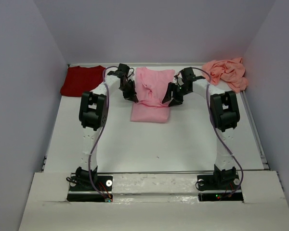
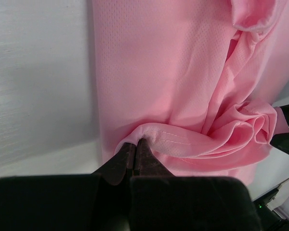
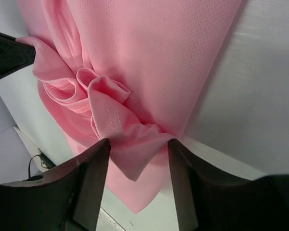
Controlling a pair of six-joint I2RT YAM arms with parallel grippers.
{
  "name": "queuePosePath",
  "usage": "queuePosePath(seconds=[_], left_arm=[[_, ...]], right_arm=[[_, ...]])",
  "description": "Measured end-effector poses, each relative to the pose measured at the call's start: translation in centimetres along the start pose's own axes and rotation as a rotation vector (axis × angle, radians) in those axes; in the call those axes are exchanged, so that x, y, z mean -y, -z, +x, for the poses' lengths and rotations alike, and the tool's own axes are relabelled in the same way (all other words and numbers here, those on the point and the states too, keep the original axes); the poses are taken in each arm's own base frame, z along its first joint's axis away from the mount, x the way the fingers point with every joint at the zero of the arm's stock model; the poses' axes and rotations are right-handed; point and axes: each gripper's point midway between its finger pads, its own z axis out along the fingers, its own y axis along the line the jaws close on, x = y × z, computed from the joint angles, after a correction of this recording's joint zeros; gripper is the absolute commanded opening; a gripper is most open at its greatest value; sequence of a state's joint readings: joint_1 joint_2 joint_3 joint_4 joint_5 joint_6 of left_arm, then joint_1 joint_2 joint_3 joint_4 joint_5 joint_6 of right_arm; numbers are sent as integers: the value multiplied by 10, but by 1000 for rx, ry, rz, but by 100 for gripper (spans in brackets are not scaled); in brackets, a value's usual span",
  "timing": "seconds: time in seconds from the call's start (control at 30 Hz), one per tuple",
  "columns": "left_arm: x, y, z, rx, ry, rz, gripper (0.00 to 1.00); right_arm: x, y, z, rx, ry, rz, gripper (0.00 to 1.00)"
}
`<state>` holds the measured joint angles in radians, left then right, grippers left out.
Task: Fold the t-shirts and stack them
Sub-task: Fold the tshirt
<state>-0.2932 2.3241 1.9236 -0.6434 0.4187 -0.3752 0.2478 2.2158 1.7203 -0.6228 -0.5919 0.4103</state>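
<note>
Left gripper point(image 2: 136, 144): fingers pressed together, pinching a stitched hem fold of the pink tee point(image 2: 154, 72). The left wrist view shows this pinch. Right gripper point(image 3: 137, 149): fingers spread, with a bunched fold of the same tee between them, clear only in the right wrist view. The top view alone places the pink tee at frame centre on the table point(image 1: 183, 144), the red tee point(image 1: 82, 79) upper left and the salmon tee point(image 1: 226, 73) upper right.

- Three t-shirts are lying on one worktop point(image 1: 159, 139): one dark red tee point(image 1: 82, 80) at ten o'clock, one light pink tee point(image 1: 151, 109) at twelve, and one salmon-pink tee point(image 1: 226, 72) at two.
- Two pincers are sitting at twelve o'clock: one left pincer point(image 1: 133, 96) and one right pincer point(image 1: 169, 100).
</note>
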Motion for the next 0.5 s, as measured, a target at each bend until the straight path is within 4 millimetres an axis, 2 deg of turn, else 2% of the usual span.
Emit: queuePosePath(seconds=[0.07, 0.13, 0.17, 0.27, 0.33, 0.37, 0.43, 0.5], left_arm=[[0, 0, 0, 1, 1, 0, 0], [0, 0, -1, 3, 0, 1, 0], [1, 1, -2, 7, -2, 3, 7], [6, 7, -7, 29, -5, 13, 15], [10, 13, -10, 47, -10, 21, 25], [13, 17, -12, 57, -14, 26, 33], [20, 27, -17, 82, -18, 39, 36], [25, 37, -21, 103, -22, 48, 46]], right_arm=[[1, -2, -1, 1, 3, -1, 71], [0, -1, -2, 3, 6, -2, 72], [-1, 0, -3, 6, 8, -5, 72], [-6, 2, -9, 20, 20, -14, 72], [-9, 5, -14, 31, 25, -22, 72], [-10, 5, -15, 34, 26, -24, 72], [-10, 6, -16, 38, 28, -28, 72], [-11, 7, -16, 37, 28, -31, 72]])
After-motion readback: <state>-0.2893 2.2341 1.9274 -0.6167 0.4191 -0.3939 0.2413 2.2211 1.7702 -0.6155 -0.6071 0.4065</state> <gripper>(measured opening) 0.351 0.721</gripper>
